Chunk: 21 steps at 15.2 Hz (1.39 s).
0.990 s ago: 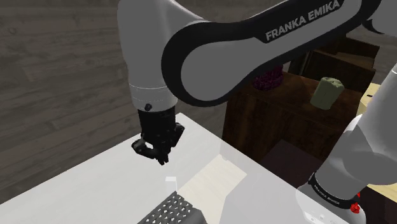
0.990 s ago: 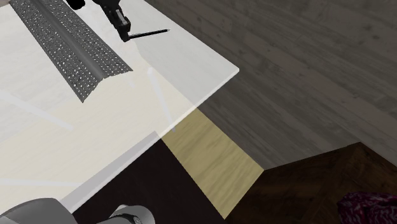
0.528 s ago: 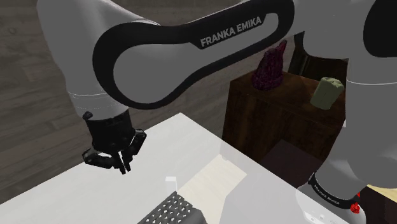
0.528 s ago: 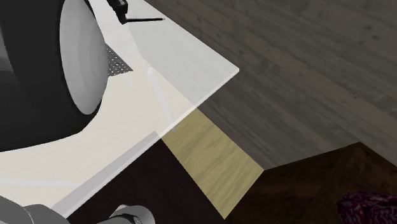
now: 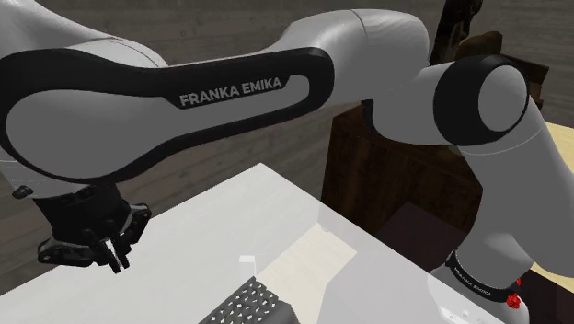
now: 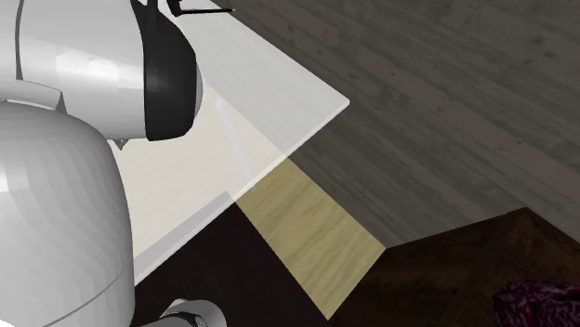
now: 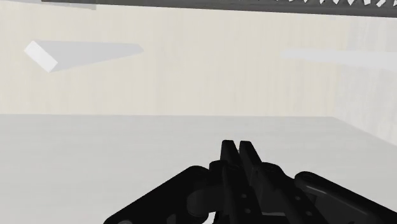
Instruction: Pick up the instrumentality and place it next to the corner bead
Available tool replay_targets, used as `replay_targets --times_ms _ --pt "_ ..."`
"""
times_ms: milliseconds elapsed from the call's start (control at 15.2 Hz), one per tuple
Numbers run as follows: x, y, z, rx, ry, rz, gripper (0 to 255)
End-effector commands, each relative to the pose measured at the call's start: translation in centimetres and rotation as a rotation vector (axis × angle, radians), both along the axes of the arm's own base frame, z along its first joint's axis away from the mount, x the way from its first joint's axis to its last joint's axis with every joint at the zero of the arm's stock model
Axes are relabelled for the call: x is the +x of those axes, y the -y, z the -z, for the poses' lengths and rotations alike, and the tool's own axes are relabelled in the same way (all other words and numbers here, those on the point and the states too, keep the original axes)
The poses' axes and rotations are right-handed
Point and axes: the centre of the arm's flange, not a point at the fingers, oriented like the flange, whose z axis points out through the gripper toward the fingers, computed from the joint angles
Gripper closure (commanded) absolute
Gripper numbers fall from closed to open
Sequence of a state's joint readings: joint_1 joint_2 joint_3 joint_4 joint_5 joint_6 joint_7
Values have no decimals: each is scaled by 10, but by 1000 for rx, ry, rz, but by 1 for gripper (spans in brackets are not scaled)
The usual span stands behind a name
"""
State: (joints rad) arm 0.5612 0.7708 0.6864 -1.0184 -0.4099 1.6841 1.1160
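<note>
— Free room anywhere?
— Plenty across the white tabletop [image 5: 276, 207]: bare from the gripper [image 7: 239, 147] out to the perforated corner bead [image 5: 250, 306].
— And in the way?
— That bead, lying along one side. Past the table's corner, a dark wooden cabinet [image 5: 373, 175], standing taller than the top. Overhead, the arm's own white links [image 5: 368, 46], stretched across. Also a thin black rod [image 6: 206, 11], beside the closed fingers [image 7: 228, 159], jutting sideways near the table's edge.
— Beyond the edges?
— Open drop to wood floor [image 6: 446, 111].
</note>
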Motion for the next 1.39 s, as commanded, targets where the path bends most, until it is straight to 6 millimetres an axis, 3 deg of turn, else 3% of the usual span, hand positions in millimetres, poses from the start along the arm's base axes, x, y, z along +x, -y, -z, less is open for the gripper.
replay_targets --times_ms 0,1188,1320 --pt "2 -4 9 -2 1 2 255" --pt "2 -4 104 -2 1 2 255" --pt "2 -4 104 -2 1 2 255"
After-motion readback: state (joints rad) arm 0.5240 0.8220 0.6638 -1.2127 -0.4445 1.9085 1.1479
